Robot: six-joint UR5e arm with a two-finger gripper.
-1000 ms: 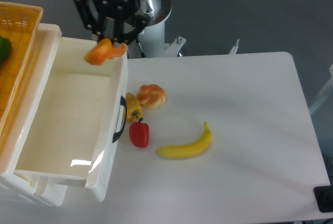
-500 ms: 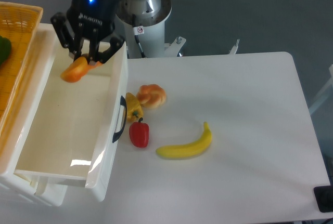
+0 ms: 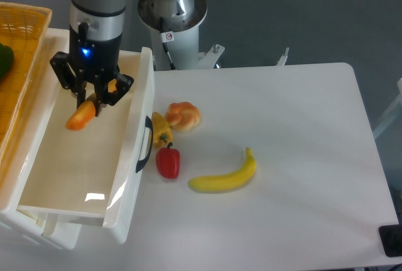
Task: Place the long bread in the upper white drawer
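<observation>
My gripper (image 3: 93,100) is shut on the long bread (image 3: 82,114), a smooth orange stick seen nearly end-on. It hangs inside the open upper white drawer (image 3: 75,176), over the far part of its floor. The bread's lower end points to the front left. I cannot tell whether it touches the drawer floor. The drawer's front panel with its black handle (image 3: 145,143) stands to the right of my gripper.
An orange-yellow wicker basket (image 3: 19,63) holding a green item (image 3: 5,58) lies left of the drawer. On the white table (image 3: 282,126) are a knotted bun (image 3: 183,116), a yellow pepper (image 3: 161,129), a red pepper (image 3: 168,161) and a banana (image 3: 225,176).
My gripper has carried the long bread left and down, from above the drawer's far right corner to inside the drawer. The other items have not moved.
</observation>
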